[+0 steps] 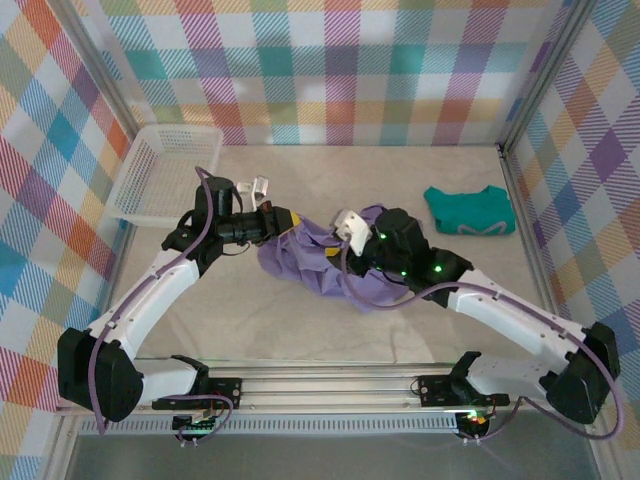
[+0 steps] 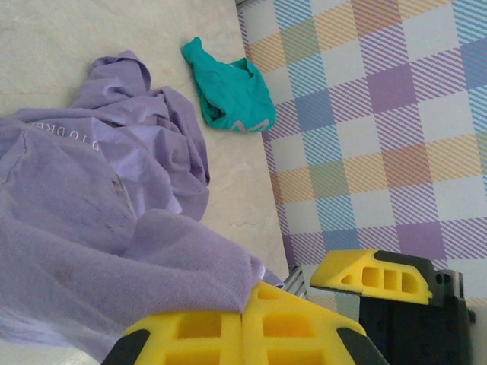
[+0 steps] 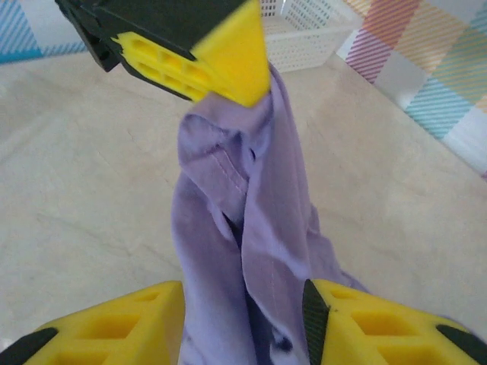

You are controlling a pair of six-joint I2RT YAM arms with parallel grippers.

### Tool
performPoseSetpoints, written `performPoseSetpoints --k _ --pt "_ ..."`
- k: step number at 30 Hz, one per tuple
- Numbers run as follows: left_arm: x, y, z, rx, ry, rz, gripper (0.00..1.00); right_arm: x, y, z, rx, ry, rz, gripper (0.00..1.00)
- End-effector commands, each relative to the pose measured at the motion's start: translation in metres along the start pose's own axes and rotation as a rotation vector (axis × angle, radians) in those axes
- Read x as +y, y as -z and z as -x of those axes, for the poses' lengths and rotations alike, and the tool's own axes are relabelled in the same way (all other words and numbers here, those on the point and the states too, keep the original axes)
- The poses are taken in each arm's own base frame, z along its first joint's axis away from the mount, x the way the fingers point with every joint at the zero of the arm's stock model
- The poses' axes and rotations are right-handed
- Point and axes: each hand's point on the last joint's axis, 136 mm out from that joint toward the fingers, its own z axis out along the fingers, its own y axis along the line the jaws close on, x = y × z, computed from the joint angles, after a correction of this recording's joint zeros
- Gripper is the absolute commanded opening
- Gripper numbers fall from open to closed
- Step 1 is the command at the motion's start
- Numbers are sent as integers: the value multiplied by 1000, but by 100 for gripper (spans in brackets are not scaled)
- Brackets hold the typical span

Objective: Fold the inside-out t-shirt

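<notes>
The lavender inside-out t-shirt (image 1: pixel 310 265) lies crumpled mid-table, one part lifted off it. My left gripper (image 1: pixel 288 220) is shut on that lifted fold; in the left wrist view its closed gripper (image 2: pixel 247 304) pinches the purple cloth (image 2: pixel 91 228). From the right wrist view, the left gripper (image 3: pixel 236 76) holds the top of a hanging twisted strip of shirt (image 3: pixel 243 198). My right gripper (image 3: pixel 243 293) stands open around the lower part of that strip, its jaws apart and the cloth between them. One of its fingers (image 2: pixel 373 277) shows beside the left gripper.
A smaller teal garment (image 1: pixel 468 212) (image 2: pixel 228 95) lies folded at the back right. A white mesh basket (image 1: pixel 160 175) (image 3: pixel 304 30) stands at the back left. Plaid walls enclose the marble-look table (image 1: pixel 250 320) on three sides.
</notes>
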Motion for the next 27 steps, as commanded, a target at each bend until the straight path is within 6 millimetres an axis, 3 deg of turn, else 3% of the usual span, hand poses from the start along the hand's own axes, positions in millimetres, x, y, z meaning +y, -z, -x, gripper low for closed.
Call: performPoseSetpoints --k 1,4,9,13,16,22,27 --pt "-19 2 9 -12 -45 -44 0 -1 -12 -7 95 142 -20 47" --pt "-20 1 8 -9 -46 -44 0 2 -24 -11 155 185 -5 47" --pt "-20 1 8 -7 -47 -44 0 -9 -36 -8 188 203 -66 44" --pt "-20 1 7 -4 -49 -46 0 -20 -42 -6 194 198 -127 35" --pt "-19 1 7 -4 -48 -44 0 -25 -42 -4 191 187 -156 22" --pt "-18 1 7 -5 -48 -40 0 -24 -36 3 157 136 -138 0" --pt "-8 -1 8 -13 -38 3 0 -23 -9 24 25 -69 -13 0"
